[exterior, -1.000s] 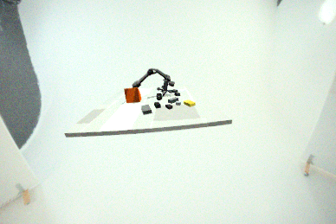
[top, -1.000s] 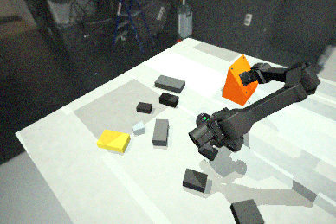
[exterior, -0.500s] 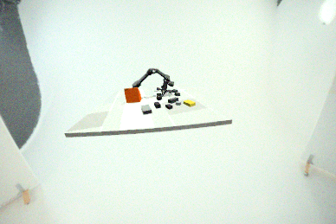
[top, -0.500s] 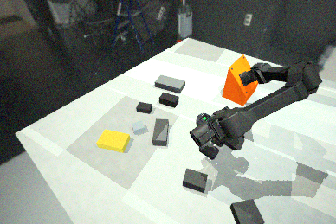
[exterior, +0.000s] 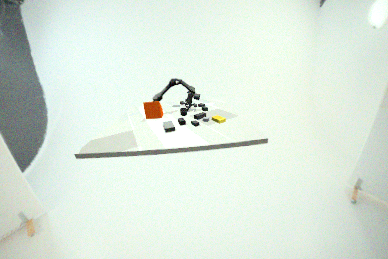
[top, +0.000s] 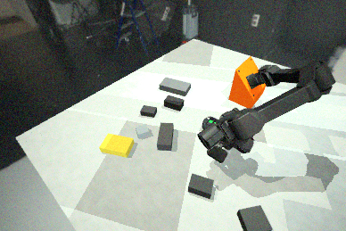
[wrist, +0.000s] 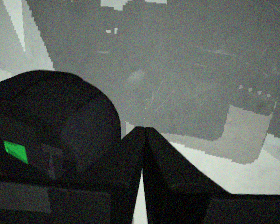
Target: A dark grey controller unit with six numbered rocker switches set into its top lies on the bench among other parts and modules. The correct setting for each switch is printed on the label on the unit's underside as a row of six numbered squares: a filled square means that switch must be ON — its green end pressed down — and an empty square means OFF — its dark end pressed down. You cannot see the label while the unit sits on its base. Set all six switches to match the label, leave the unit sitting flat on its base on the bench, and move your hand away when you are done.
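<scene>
The dark grey controller unit (wrist: 66, 110) fills the left of the wrist view, its rounded end beside my fingers. One green switch end (wrist: 16, 151) shows on it; the other switches are hidden or too dark to read. In the top view a bit of the unit with a green patch (top: 211, 121) shows behind the gripper body. My gripper (wrist: 143, 135) is shut and empty, its tips together just right of the unit; whether they touch it cannot be told. The underside label is not in view. In the exterior view the unit is too small to tell.
An orange wedge (top: 241, 87) (exterior: 153, 110) stands beside the arm. A yellow block (top: 117, 144) (exterior: 219, 119), a grey block (top: 175, 86) (exterior: 169, 126), a small pale block (top: 143, 131) and several dark blocks lie around, including one (top: 201, 185) near the gripper.
</scene>
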